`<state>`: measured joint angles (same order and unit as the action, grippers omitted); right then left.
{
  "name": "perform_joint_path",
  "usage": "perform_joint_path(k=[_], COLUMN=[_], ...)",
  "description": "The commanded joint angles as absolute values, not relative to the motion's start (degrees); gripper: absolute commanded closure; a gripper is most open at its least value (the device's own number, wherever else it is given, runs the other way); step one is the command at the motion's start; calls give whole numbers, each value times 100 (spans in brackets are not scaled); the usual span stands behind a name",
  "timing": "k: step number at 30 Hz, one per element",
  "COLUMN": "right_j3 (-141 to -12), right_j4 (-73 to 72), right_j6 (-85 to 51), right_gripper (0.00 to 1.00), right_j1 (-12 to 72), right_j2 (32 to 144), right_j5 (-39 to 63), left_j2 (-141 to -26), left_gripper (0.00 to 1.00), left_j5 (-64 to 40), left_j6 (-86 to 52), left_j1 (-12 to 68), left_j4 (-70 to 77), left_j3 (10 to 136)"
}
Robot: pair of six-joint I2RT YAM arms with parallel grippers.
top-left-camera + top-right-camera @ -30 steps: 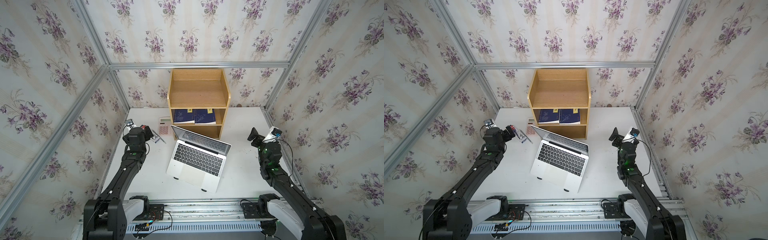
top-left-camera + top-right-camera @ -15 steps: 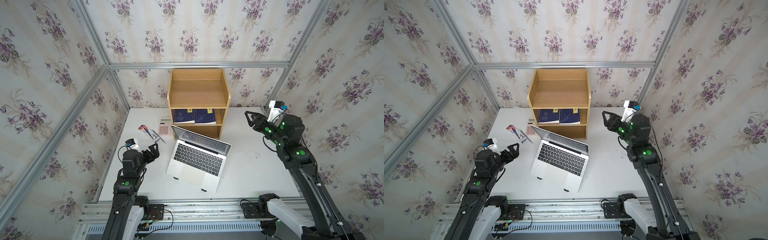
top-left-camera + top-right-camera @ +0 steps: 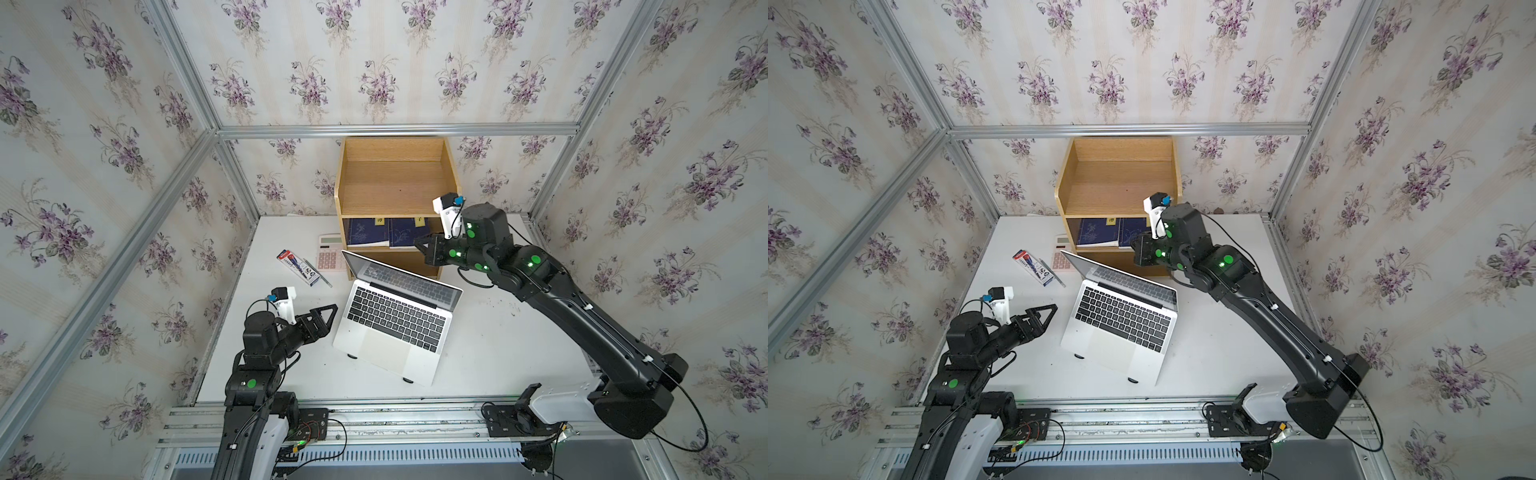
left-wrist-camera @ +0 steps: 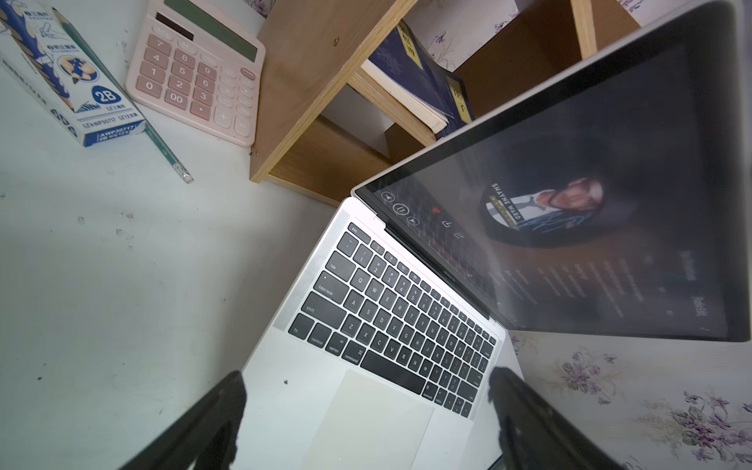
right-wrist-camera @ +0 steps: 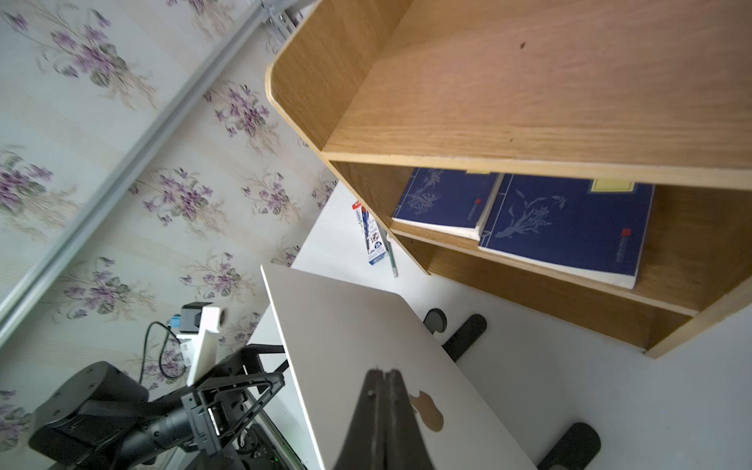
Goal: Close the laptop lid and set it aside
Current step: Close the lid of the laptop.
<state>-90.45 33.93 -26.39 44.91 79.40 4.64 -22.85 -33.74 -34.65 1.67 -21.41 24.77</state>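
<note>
So the laptop (image 3: pixel 392 328) sits open around the middle of the counter (image 3: pixel 498 345), turned at an angle and propped on a black stand (image 5: pixel 464 331) whose feet poke out under its front edge in both top views. The laptop lid (image 3: pixel 401 276) is up and leaning back toward the wooden shelf (image 3: pixel 390 183) right behind it. In the left wrist view the screen is dimly lit with what looks like a music player. The right hand (image 5: pixel 382 378) is pinched completely together with nothing between its fingers, reaching in between the shelf and the back of the lid. In the right wrist view its tip lines up right by the apple logo (image 5: pixel 427 411) on the outside, but I honestly can't tell if it's touching the panel or just hanging off it. The left hand (image 3: pixel 327 318) is spread wide and holding nothing. It's well above the counter just beside the laptop's left edge, not touching it, and pointed at the keyboard side. Other stuff: two dark blue books (image 3: pixel 384 232) lie flat on the shelf's middle level, and a pink calculator (image 3: pixel 329 253) is tucked against the shelf's left side. Next to that is a pencil box (image 3: pixel 298 267) with a loose pencil (image 3: pixel 318 273) right alongside it.
</note>
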Motion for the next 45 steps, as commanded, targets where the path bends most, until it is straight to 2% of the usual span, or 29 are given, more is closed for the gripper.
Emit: perform_joint_path(k=[1,10,20,27,32,38,40,45], right_j3=[-9200,-9179,-8669,-7975,-7273,-6484,-6274,-5757], right_j4=[3715,4154,3859,3496,2873,1981,1731,1087], right_j6=[-2378,-2399,-2710,-3067,-3332,-3566,-3573,-3522], right_gripper=[95,95,95,95,96,96,100,100], right_j1=[4827,5657,6191,6604,6801,6916,6922,6917], right_j2=[8099,8399,8277,8266,8314,8570,8679,8837], right_j5=[-235,-1034,-998,-936,-839,-700,-686,-745], left_j2=[-2101,-1857,-1714,-1711,-1940,-2101,-2141,-2393], left_gripper=[6,6,7,8,9,11,13,20], left_j5=[-3435,-2552,-2259,-746,-350,-1212,-1812,-3425], left_j6=[-3610,-3524,-3589,-3425,-3413,-3472,-3537,-3890], left_j1=[167,171,167,168,167,167,167,167], left_j4=[-2347,-3675,-4090,-5031,-5386,-4945,-4572,-3303], left_j3=[2488,3149,3590,4515,5026,5124,5025,4362])
